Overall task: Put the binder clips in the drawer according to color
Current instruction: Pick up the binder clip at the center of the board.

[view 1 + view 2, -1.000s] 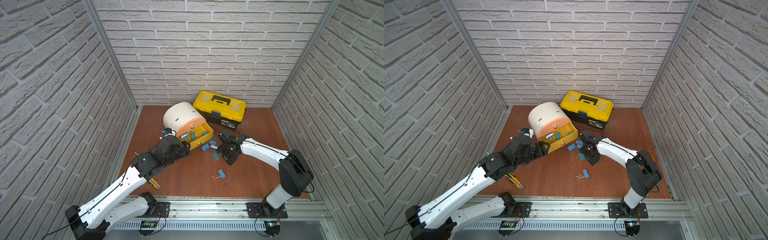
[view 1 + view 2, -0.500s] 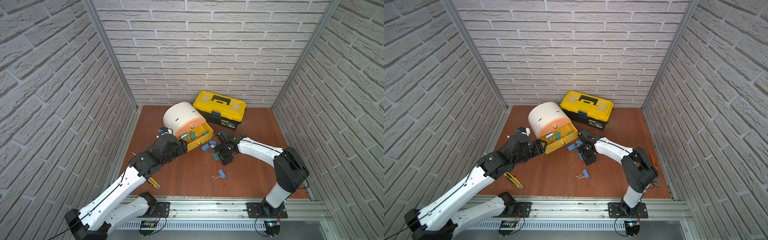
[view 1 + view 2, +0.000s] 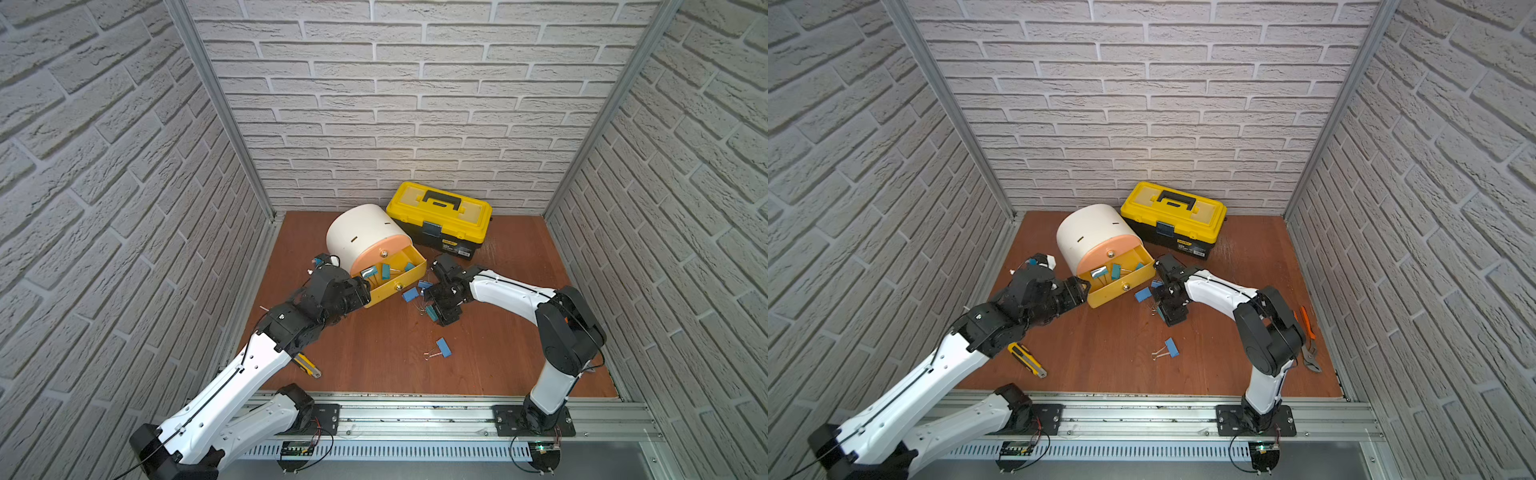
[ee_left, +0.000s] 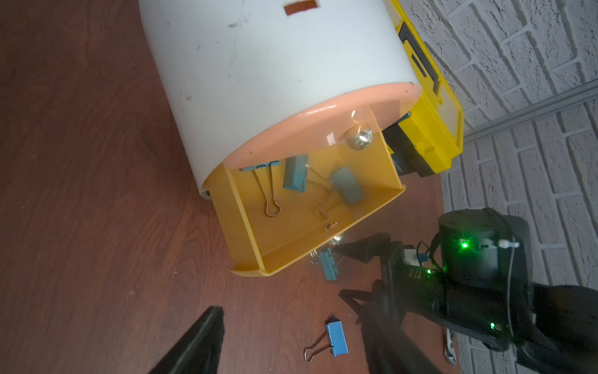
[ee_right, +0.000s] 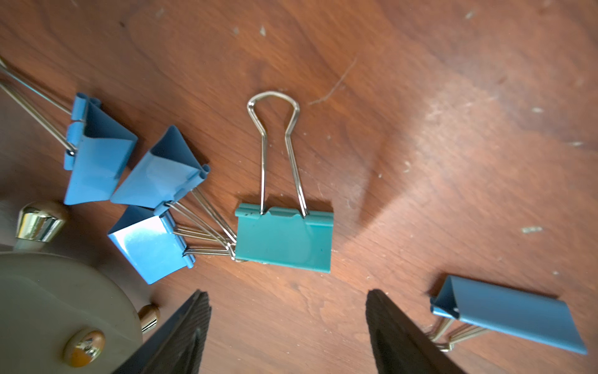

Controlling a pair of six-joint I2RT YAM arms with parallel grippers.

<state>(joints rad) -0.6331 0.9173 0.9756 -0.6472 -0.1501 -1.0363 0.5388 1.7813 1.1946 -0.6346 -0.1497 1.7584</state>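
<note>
Hovering my right gripper (image 5: 288,294), jaws apart, over the teal folded-metal binder clip (image 5: 284,239) on the wooden floor (image 5: 420,97) beside the open yellow plastic drawer (image 4: 239,226); left gripper (image 3: 363,291) jaws apart too, empty

We see the yellow drawer (image 4: 291,233) pulled out of the white drum cabinet (image 4: 259,64), adjoining the peach front (image 4: 307,129). Three teal binder clips (image 4: 295,175) lie inside. On the wooden floor (image 4: 97,226), another teal clip (image 4: 329,266) sits just beside the drawer front; a blue clip (image 4: 337,338) lies apart.
</note>
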